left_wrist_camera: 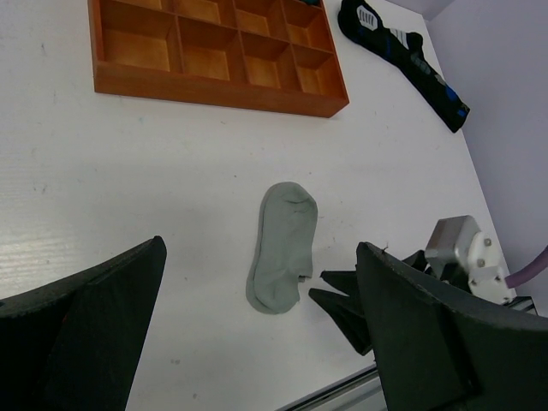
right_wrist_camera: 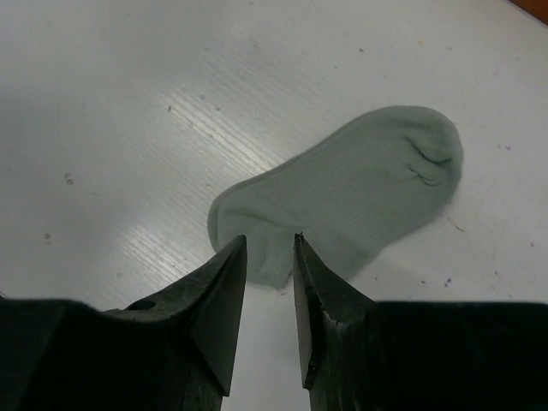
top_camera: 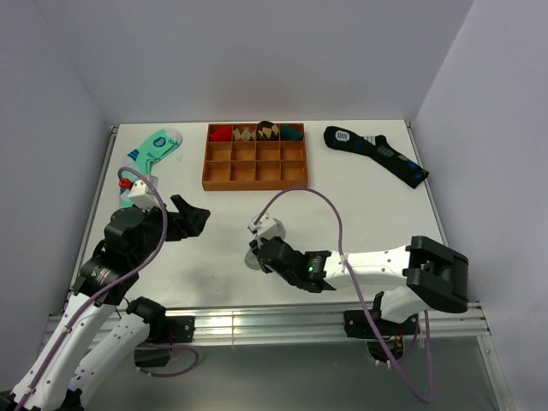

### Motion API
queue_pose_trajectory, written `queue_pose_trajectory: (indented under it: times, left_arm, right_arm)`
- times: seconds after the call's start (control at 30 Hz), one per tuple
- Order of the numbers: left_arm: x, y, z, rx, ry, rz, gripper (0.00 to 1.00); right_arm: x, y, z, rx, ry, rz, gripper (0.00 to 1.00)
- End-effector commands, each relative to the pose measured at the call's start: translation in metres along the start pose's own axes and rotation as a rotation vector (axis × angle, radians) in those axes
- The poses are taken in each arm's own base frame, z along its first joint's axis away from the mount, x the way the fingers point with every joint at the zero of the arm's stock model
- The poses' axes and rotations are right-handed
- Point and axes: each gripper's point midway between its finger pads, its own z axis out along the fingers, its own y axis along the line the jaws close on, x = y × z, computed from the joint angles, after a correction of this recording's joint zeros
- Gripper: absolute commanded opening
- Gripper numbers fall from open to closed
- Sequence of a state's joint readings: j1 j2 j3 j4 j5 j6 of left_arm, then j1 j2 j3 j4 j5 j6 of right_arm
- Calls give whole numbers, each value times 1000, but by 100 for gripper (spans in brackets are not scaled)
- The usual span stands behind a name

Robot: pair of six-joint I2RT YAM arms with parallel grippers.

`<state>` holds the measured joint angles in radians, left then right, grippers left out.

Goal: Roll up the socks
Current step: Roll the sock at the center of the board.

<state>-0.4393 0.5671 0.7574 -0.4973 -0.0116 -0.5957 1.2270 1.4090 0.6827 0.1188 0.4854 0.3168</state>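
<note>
Grey socks [right_wrist_camera: 342, 193], flat, unrolled, by the counter's [right_wrist_camera: 128, 103] near edge: right claw [right_wrist_camera: 270, 244] nearly together at cuff, grip unclear; left claw [top_camera: 193, 212] wide apart; all rolling remains.

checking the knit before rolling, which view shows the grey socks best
right wrist: the grey socks lie large and close, toe crease clear. left wrist shows them whole but smaller. top external: mostly hidden under the right arm.
</note>
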Motion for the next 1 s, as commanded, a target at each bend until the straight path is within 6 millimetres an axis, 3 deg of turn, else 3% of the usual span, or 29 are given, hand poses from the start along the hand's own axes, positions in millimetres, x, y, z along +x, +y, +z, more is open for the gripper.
queue_pose_trajectory:
  times: [0.0,0.07,0.33,0.97]
  left_arm:
    - [-5,-9,1,35,-12,-6,99]
    - [-4,-9,1,36,-10,-5,100]
    - [-5,-10,0,42,-13,-4,100]
    - [-3,-9,2,34,-2,-3,100]
  right_arm:
    - [-32,27,13,-59,-93,-21,35]
    - [-33,32,17,-58,-93,-32,34]
    - [-7,44,35,-52,-23,-83,34]
    - [19,42,28,8,41,-151,39]
